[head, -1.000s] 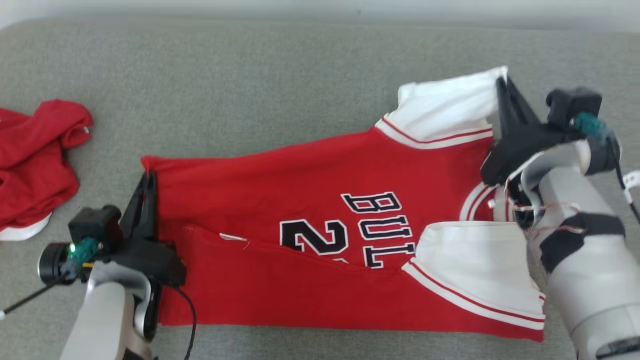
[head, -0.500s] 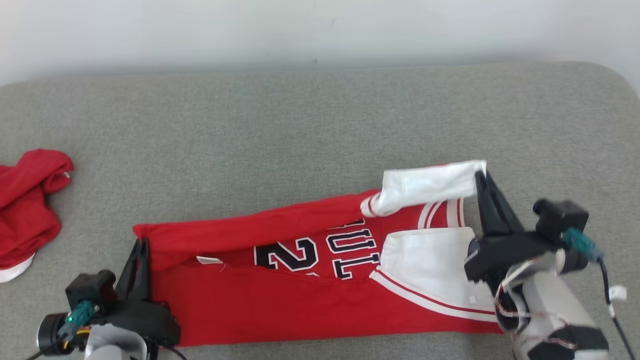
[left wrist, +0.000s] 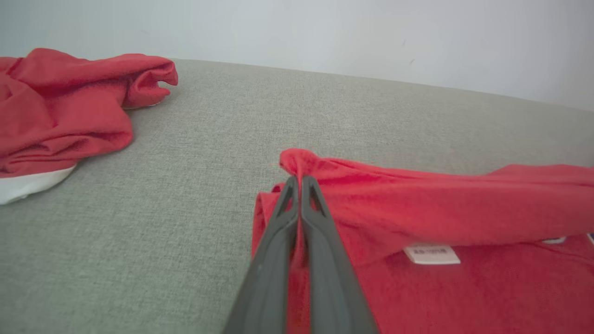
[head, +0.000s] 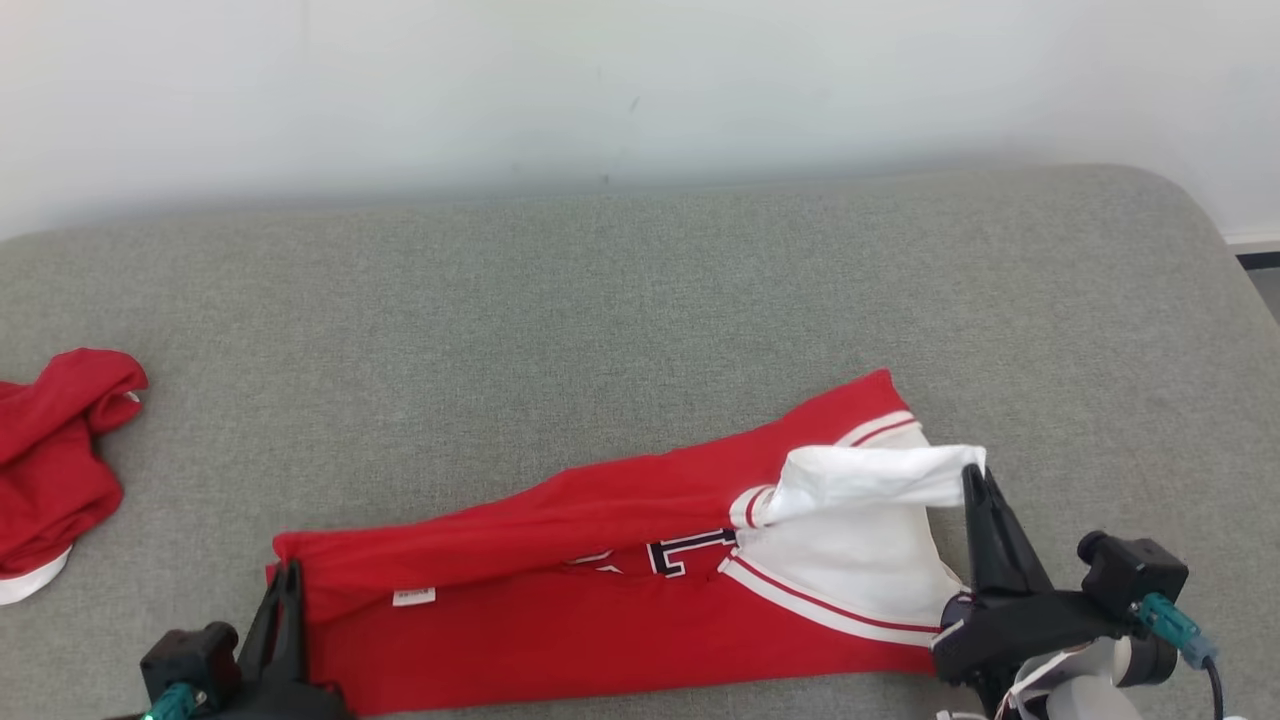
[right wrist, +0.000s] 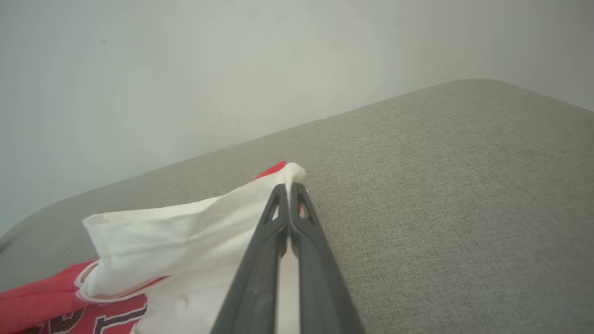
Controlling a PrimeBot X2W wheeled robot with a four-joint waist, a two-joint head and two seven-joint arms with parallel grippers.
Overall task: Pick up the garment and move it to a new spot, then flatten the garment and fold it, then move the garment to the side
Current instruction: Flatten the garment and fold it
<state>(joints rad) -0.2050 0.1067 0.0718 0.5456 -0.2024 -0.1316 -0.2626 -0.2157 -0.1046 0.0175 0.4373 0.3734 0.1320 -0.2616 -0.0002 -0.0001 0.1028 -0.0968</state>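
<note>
Garment (head: 620,630), a red jersey with white sleeves and dark lettering, lay stretched across the near part of the grey cushion (head: 600,320). It sat at about 6 o'clock in the head view, its length running from 8 o'clock toward 3 o'clock. Its far long edge was lifted and rolled over toward the near half, covering most of the lettering.

The left gripper (head: 288,580), at 7 o'clock, had its two dark fingers pressed together on the red corner at the garment's left end. In the left wrist view the cloth was pinched into a small peak at the fingertips. A white label (head: 413,597) sat on the red cloth just to the 3 o'clock side of that gripper.

The right gripper (head: 972,480), at 4 o'clock, was likewise clamped tight, gripping the tip of a white sleeve (head: 870,475). That sleeve was held up over the other sleeve, which lay flat beneath it.

A crumpled heap of red cloth (head: 55,450) with a white edge lay at 9 o'clock, well apart from the garment. A pale wall (head: 600,80) stood behind the cushion at 12 o'clock.
</note>
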